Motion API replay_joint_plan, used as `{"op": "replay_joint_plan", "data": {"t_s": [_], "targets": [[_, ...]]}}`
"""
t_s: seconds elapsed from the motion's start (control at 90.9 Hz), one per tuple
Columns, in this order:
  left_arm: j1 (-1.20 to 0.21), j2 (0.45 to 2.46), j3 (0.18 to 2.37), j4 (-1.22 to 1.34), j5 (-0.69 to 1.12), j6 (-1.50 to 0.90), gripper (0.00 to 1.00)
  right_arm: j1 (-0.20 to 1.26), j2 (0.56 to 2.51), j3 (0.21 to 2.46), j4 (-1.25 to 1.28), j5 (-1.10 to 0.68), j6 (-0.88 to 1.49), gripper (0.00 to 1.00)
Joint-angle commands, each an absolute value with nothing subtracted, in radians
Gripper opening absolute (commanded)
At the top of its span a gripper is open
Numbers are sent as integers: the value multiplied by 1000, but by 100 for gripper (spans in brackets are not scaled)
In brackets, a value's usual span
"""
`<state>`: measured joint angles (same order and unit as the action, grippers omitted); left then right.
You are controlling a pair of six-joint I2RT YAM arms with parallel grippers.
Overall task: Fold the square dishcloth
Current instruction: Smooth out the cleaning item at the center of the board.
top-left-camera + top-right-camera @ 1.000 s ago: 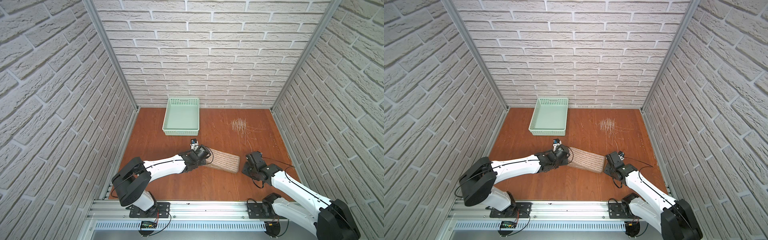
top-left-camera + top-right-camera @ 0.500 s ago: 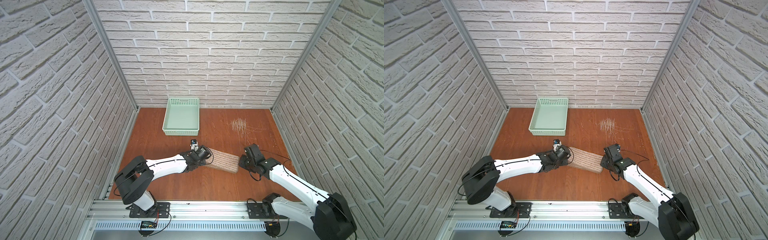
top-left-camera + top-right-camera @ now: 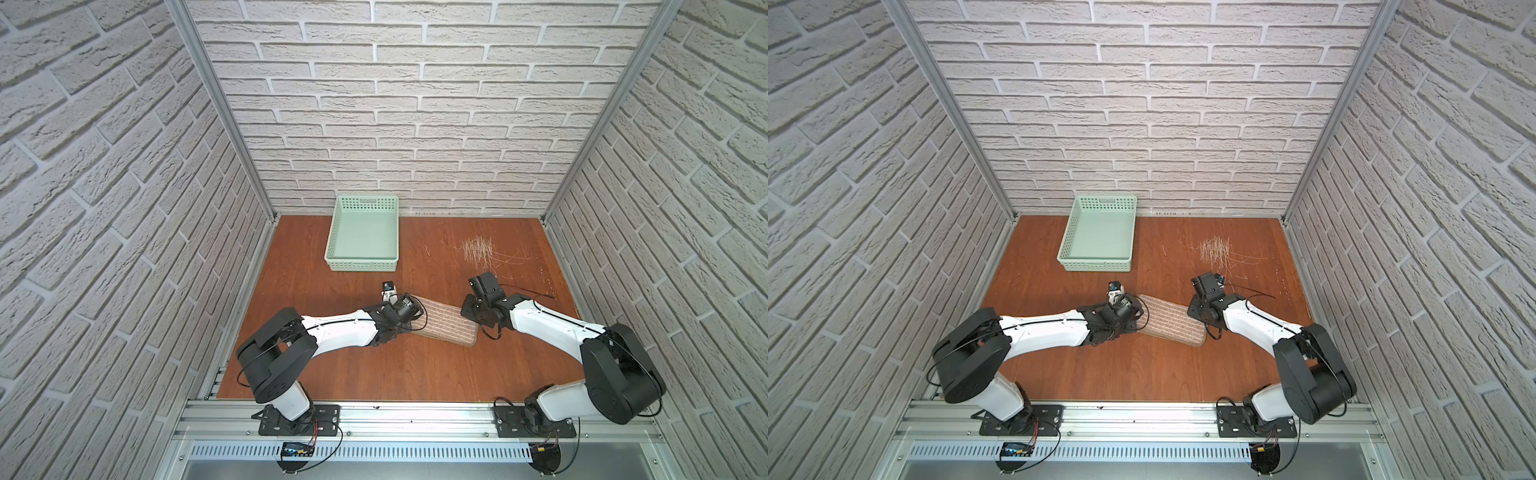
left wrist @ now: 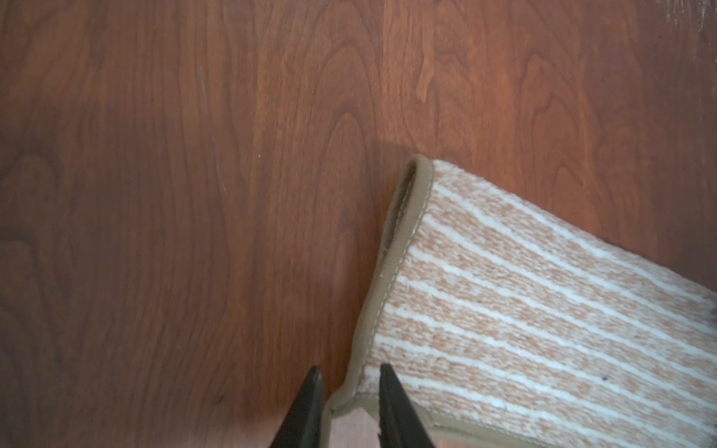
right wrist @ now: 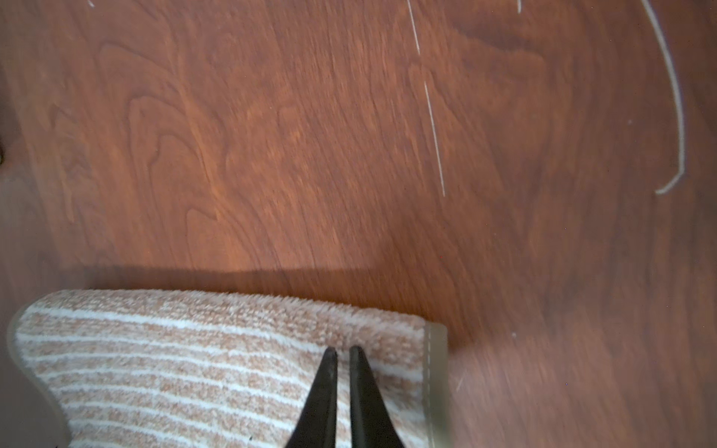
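**A:** Two short ends, and a gripper is sitting at each. The cloth (image 3: 446,328) is lying on the table (image 3: 415,374) as a doubled strip, its long axis slanting from one arm across to the other.

**B:** Which one is gripping?

**A:** The left gripper (image 4: 350,368) is not yet pinching the hemmed corner at its end, jaws slightly apart with the binding between them. The right gripper (image 5: 343,349) is pressing on the pile beside the opposite hem, jaws almost touching (whether they are catching any fabric, I cannot tell).

**B:** So the next fold is going lengthwise?

**A:** I am judging so. One end would be travelling along that axis onto the other, and each arm is nearest its own end.
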<state>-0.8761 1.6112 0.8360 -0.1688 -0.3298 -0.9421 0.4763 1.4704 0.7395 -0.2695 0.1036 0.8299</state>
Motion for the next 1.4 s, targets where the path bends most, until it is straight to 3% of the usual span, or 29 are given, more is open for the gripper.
{"op": "replay_joint_plan", "data": {"t_s": [0.0,0.308,0.539,0.957,1.386], "targets": [[-859,1623,799,-101,-347,-942,28,478,1507,754,-226,140,831,11],[-833,1546,709,-14,-359,-970,28,479,1584,783,-217,149,784,9],[-805,1467,815,-67,-352,-860,28,479,1604,918,-332,146,641,11],[-751,1702,1061,-49,-112,-743,23,478,1487,893,-453,205,733,13],[-678,1832,1034,24,-30,-784,19,472,1544,829,-400,254,765,13]]}}
